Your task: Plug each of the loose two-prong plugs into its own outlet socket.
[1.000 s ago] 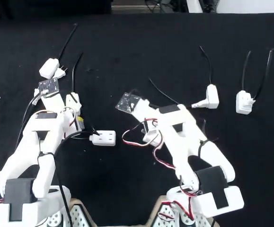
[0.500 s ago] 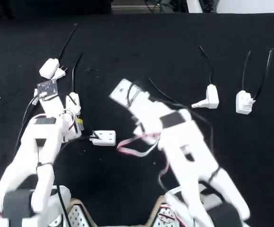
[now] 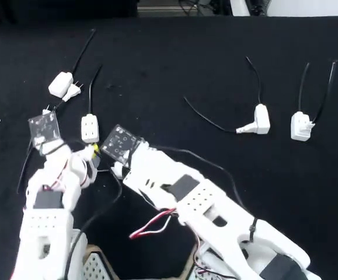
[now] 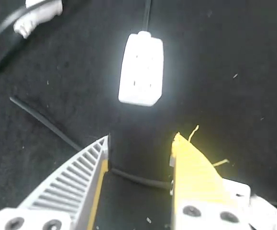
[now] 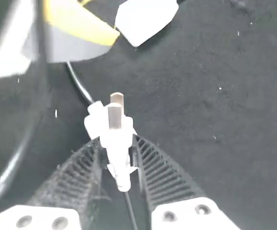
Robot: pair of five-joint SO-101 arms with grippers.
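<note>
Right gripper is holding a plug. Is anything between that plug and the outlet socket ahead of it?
Nothing directly: bare black cloth separates the plug in the right gripper from the outlet socket. The open left gripper has its yellow finger close beside that path, and a black cable runs next to the plug.

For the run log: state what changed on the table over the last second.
The right gripper, shut on a white two-prong plug, swung left, close to the left gripper, which is open and rose a little. The white outlet socket and three other white plugs stayed put.
</note>
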